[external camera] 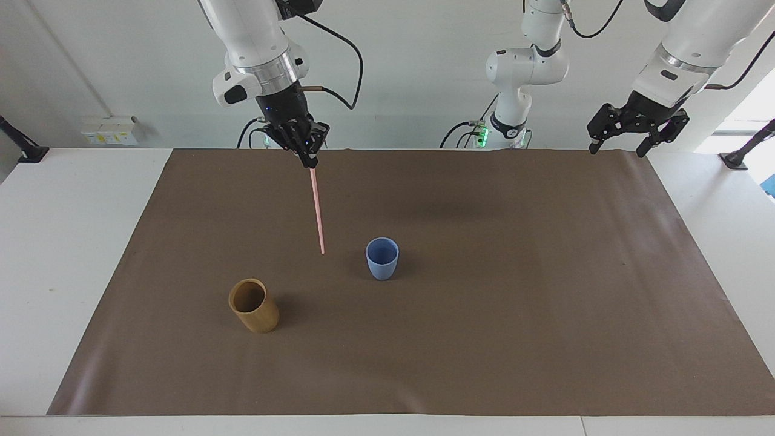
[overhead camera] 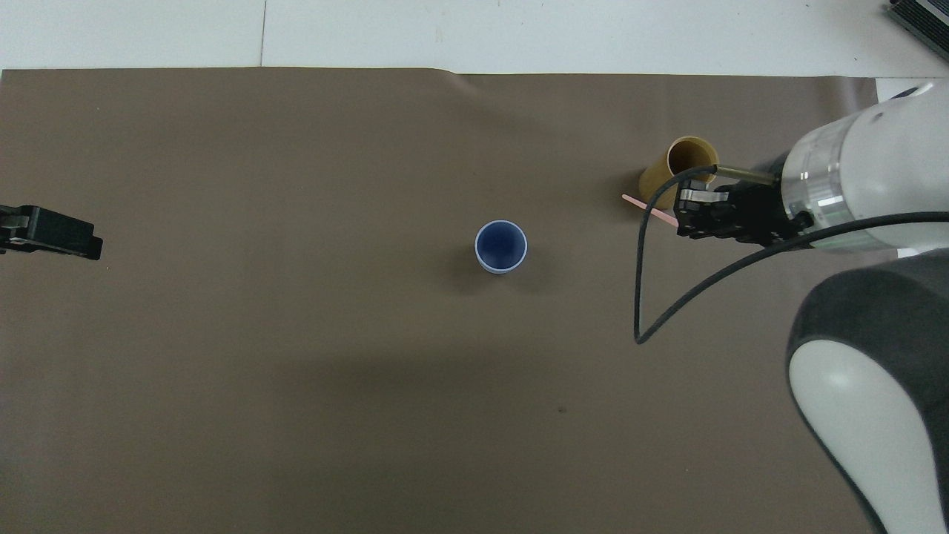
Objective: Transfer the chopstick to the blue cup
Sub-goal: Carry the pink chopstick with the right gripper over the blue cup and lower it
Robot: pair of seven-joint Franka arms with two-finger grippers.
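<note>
Brown mat (external camera: 484,339), chopstick (overhead camera: 649,211) partly hidden

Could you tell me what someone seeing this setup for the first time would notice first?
The right gripper stands out, raised over the brown mat and shut on the top of a pale-pink chopstick that hangs in the air. Under it stand a light-blue cup mid-table and a tan wooden cup toward the right arm's end. The left gripper waits open.

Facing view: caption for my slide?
Right end effector carries chopstick toward blue cup, clear of wooden cup.
</note>
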